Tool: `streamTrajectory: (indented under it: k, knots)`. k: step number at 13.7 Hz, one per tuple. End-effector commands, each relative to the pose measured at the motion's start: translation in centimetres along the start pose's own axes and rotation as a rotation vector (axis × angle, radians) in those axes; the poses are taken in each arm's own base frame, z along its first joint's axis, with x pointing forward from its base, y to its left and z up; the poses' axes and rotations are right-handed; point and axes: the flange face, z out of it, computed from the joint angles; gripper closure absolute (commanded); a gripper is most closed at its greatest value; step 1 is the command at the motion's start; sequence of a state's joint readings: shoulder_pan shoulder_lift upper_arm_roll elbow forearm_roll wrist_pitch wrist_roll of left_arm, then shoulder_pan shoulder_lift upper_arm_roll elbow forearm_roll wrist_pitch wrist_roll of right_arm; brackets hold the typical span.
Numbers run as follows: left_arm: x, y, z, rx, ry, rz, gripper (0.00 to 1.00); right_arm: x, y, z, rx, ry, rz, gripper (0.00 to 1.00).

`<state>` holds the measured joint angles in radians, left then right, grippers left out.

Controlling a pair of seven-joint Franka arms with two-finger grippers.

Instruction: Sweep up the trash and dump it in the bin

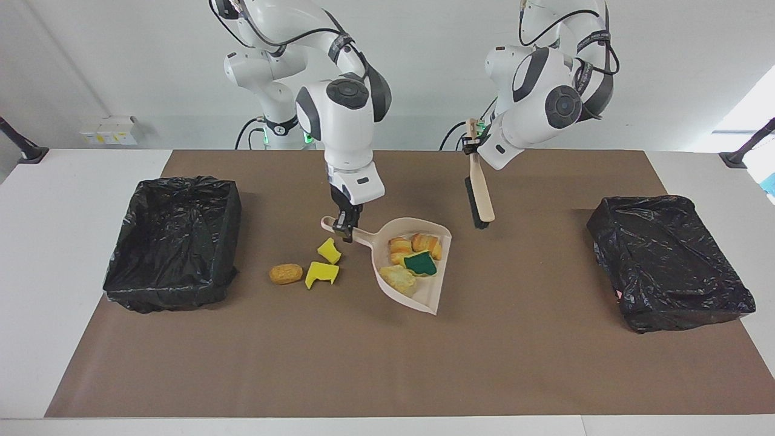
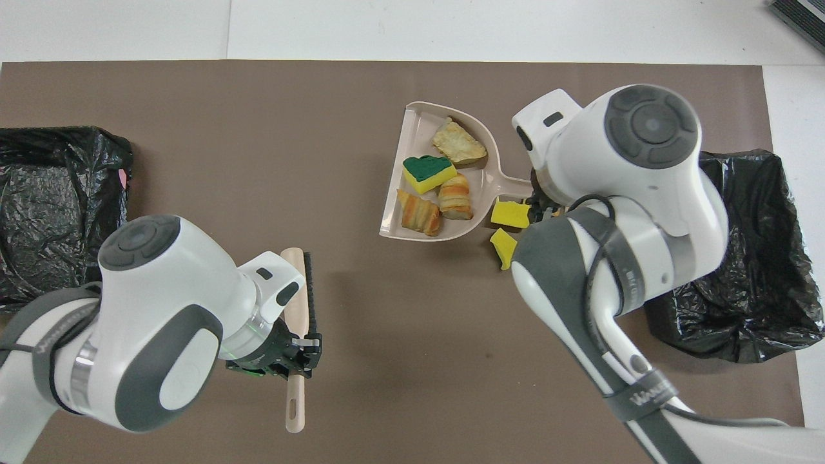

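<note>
From overhead, the right arm hides the nugget [image 1: 286,274] and part of one bin [image 2: 747,258]; the right pincer [image 1: 344,229] barely shows there. Facing, it is clamped on the dustpan [image 1: 437,233] handle, the pan raised over the worktop [image 1: 363,363], carrying a sponge [image 1: 419,263] and three pastries [image 1: 412,244]. Two foam pieces [image 1: 321,272] and the nugget lie on the worktop near the handle. The left pincer [image 1: 471,145] grips the brush [image 1: 481,194], which hangs in the air.

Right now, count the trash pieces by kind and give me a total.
Toy pastries, in the dustpan: 3
Green-and-yellow sponge, in the dustpan: 1
Yellow foam pieces, on the mat: 2
Brown nugget, on the mat: 1
Total: 7
</note>
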<state>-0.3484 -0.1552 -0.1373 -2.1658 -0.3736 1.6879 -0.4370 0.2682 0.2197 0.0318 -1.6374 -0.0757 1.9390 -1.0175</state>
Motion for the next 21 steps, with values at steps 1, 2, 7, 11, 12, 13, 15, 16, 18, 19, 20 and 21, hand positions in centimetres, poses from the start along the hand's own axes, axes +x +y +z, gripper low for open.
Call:
streamTrajectory:
  k: [1, 2, 7, 11, 12, 13, 15, 16, 18, 19, 20, 21]
  knots:
    - [-2.5, 3.9, 3.2, 0.006, 0.103, -0.017, 1.00, -6.8, 3.3, -1.5, 0.031, 0.048, -0.059, 1.00]
    - [-2.7, 5.9, 5.0, -0.001, 0.133, -0.047, 1.00, -9.3, 4.4, -1.6, 0.032, 0.054, -0.099, 1.00]
    - [-4.7, 10.8, 10.5, 0.014, 0.163, -0.018, 1.00, -21.1, 6.9, -2.2, 0.085, 0.030, -0.139, 1.00]
    - [-5.2, 12.7, 13.1, 0.018, 0.174, 0.003, 1.00, -31.1, 7.5, -2.5, 0.092, -0.004, -0.243, 1.00]
    - [-5.3, 12.6, 14.5, 0.039, 0.160, 0.014, 1.00, -33.6, 7.4, -3.0, 0.082, -0.032, -0.265, 1.00]
    - [-5.0, 12.2, 15.1, 0.038, 0.167, 0.013, 1.00, -36.1, 7.4, -3.2, 0.083, -0.072, -0.281, 1.00]
    - [-4.9, 11.5, 15.7, 0.054, 0.158, 0.073, 1.00, -39.6, 6.9, -3.9, 0.087, -0.131, -0.323, 1.00]
    - [-4.7, 11.2, 15.8, 0.060, 0.153, 0.113, 1.00, -41.2, 6.7, -4.0, 0.082, -0.157, -0.330, 1.00]
    - [-4.7, 11.0, 15.9, 0.061, 0.152, 0.109, 1.00, -43.3, 6.1, -4.0, 0.069, -0.252, -0.351, 1.00]
    - [-4.6, 11.0, 15.9, 0.061, 0.152, 0.106, 1.00, -43.5, 5.9, -3.9, 0.051, -0.303, -0.365, 1.00]
    - [-4.6, 10.9, 15.9, 0.062, 0.152, 0.104, 1.00, -43.6, 6.0, -3.8, 0.038, -0.358, -0.386, 1.00]
    - [-4.7, 10.8, 16.0, 0.061, 0.151, 0.101, 1.00, -43.7, 6.1, -4.0, 0.038, -0.412, -0.392, 1.00]
